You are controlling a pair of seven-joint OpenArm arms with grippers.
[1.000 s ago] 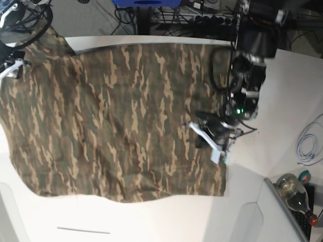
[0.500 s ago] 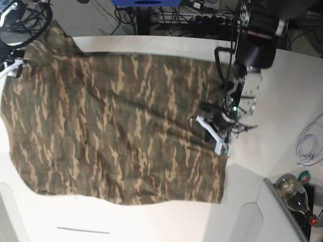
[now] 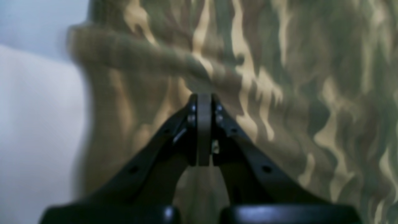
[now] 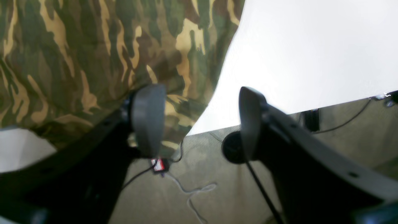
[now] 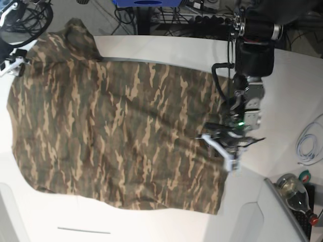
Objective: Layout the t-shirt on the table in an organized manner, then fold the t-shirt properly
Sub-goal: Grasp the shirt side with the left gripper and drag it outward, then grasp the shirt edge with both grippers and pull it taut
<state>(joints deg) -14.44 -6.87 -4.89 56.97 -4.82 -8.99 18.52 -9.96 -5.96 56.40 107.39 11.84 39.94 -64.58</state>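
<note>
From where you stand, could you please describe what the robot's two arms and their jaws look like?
The left gripper has black angled links with small screws, meeting at slim grey pads. In the base view its arm is black and boxy, with black cables, a green light and white printed parts near the tip. The right gripper has thick black links carrying rounded grey oval pads; a thin black cable runs beneath it.

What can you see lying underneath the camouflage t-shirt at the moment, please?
The t-shirt lies spread over the white table, whose bare surface shows around its edges. Whatever is directly beneath the cloth is covered and cannot be seen.
</note>
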